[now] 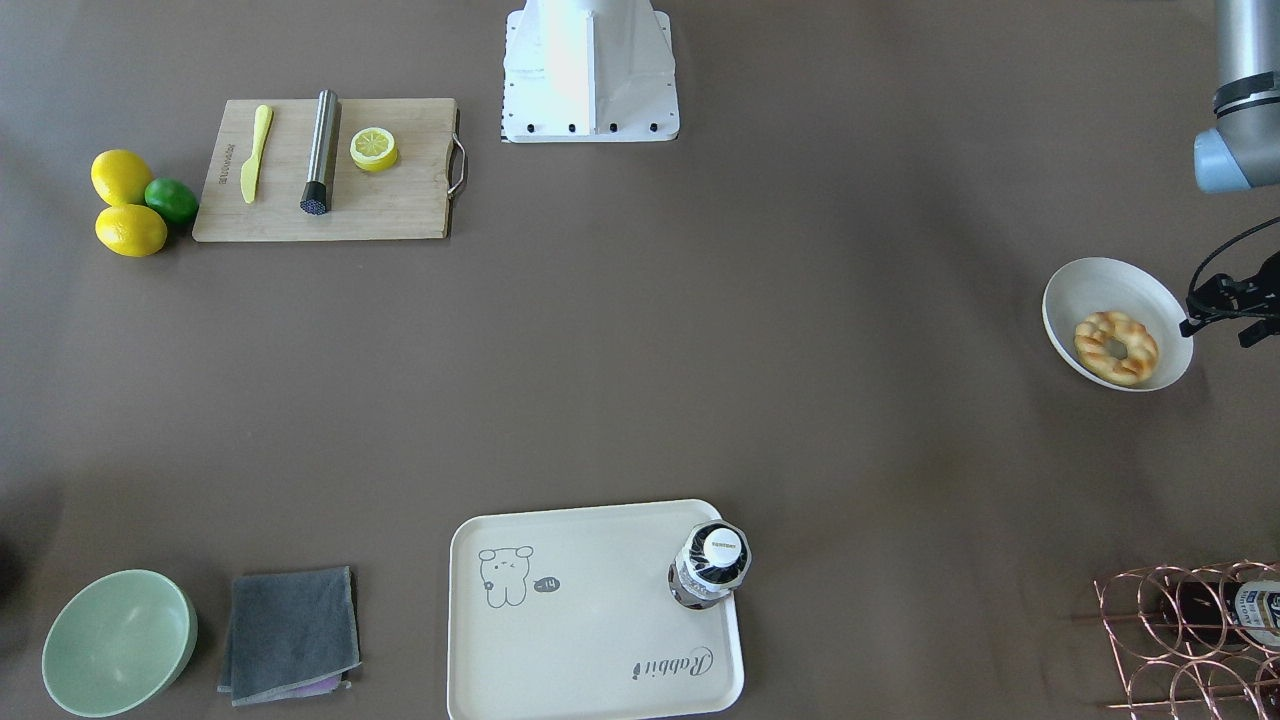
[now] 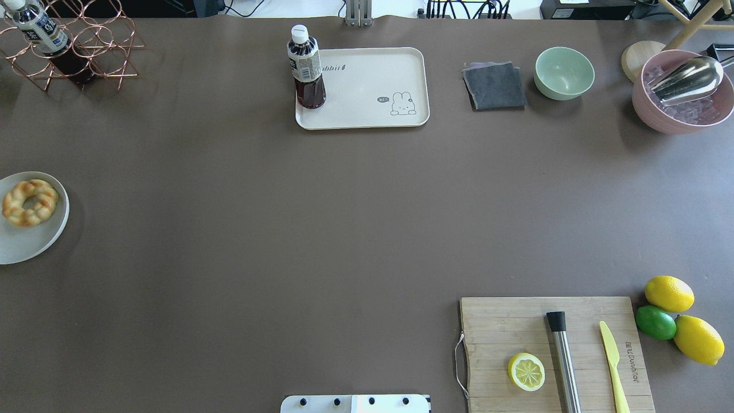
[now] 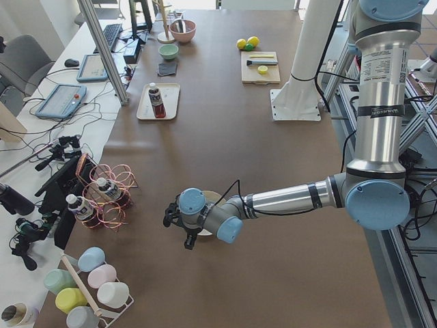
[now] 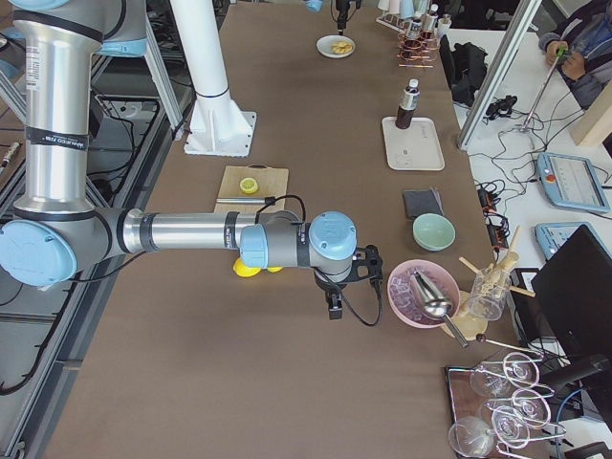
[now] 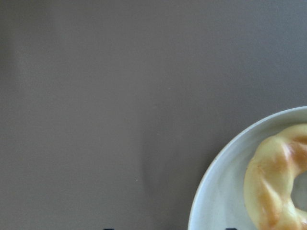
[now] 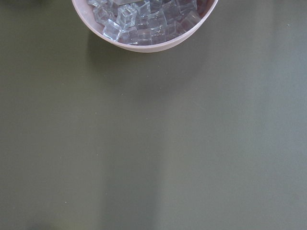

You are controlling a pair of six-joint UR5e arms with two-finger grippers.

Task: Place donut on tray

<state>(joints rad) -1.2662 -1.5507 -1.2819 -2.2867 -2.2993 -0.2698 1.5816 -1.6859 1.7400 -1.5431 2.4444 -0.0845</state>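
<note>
Donut [image 1: 1116, 347] sits in a bowl [image 1: 1075, 290], tray [image 1: 560, 640] well apart. Front view, unlike your overhead, shows the left gripper [image 1: 1215, 305] beside the bowl; opening unclear.

Diffuse, even light is covering the worktop [image 2: 229, 258]; shadows are falling soft. Glare is washing out the robot base [image 1: 585, 60]. The left wrist view is rendering the donut [image 5: 268, 187] slightly blurred.
</note>
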